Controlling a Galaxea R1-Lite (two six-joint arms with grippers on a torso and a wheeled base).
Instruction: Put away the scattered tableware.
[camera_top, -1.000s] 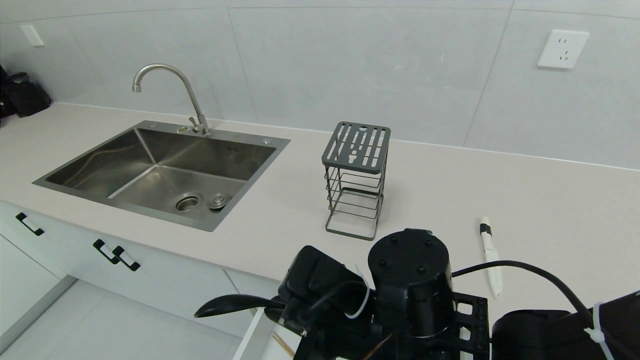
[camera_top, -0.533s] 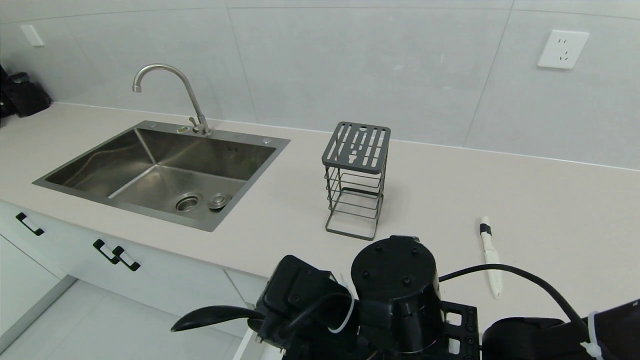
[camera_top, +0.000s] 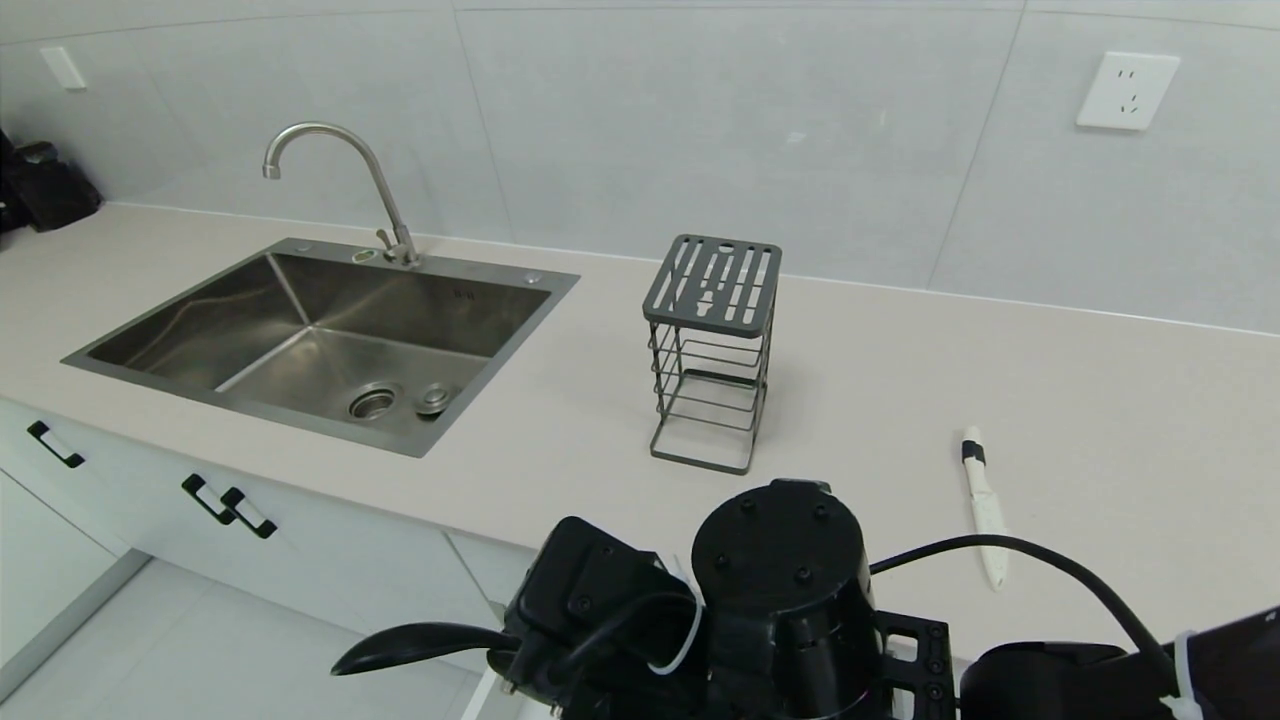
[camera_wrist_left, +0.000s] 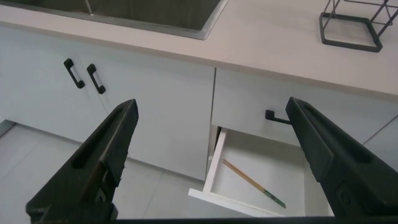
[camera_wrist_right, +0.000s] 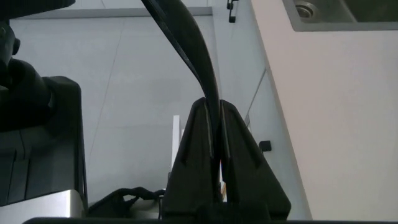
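Right now the pale counter (camera_top: 1050, 400) is running across the whole head view, with a steel sink (camera_top: 420, 310) sitting sunk into it on the robot's left and a curved tap (camera_top: 384, 200) rising at the sink's far rim. White cabinets (camera_wrist_left: 168, 106) are hanging below the counter's front edge, and one drawer (camera_wrist_left: 214, 162) is standing pulled out, with a pair of chopsticks (camera_wrist_left: 252, 182) lying slantwise on its floor. A dark wire rack (camera_top: 712, 290) with a slotted top is standing upright near the middle of the counter, well apart from the sink.

The right claw (camera_wrist_right: 216, 115) is hanging low off the front of the counter, its fingers pressing tight together on the handle of a black spoon (camera_top: 410, 640). The spoon is sticking out toward the robot's left, its bowl hovering in front of the cabinets, just beside the drawer's edge. The left claw (camera_wrist_left: 211, 109) is hovering in front of the pulled-out drawer with its fingers spread wide, gripping nothing. A white knife (camera_top: 983, 505) with a black band is lying flat on the counter to the right of the rack.
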